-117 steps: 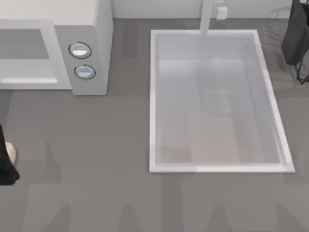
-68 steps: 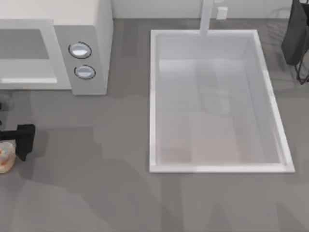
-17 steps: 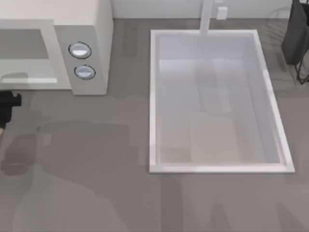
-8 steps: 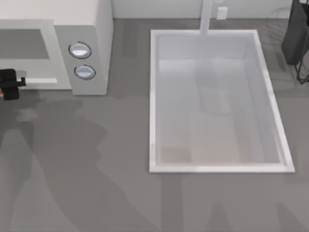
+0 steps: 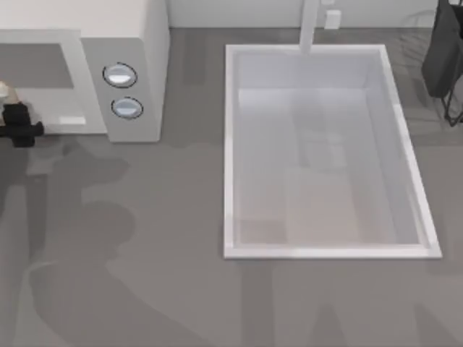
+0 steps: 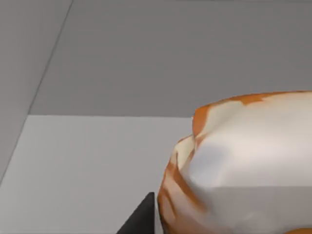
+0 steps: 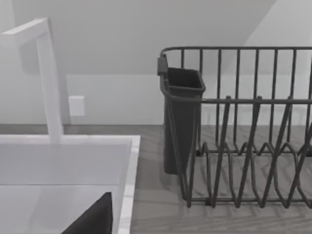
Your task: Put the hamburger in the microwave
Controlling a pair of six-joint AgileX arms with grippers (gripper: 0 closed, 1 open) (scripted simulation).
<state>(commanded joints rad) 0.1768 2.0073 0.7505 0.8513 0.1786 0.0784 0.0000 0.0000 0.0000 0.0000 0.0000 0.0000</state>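
Left gripper (image 5: 16, 124) at the microwave (image 5: 79, 72) opening, far left of the desk (image 5: 145, 238).
Jaws pinching the hamburger (image 6: 243, 165), held just inside the open cavity above its pale floor. Right arm parked beside the dish rack (image 7: 234, 126), past the sink (image 5: 322, 152); its jaws' state cannot be told.

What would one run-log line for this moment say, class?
left end effector: at microwave mouth, holding hamburger | right arm: parked by dish rack, beyond sink | hamburger: not yet set down
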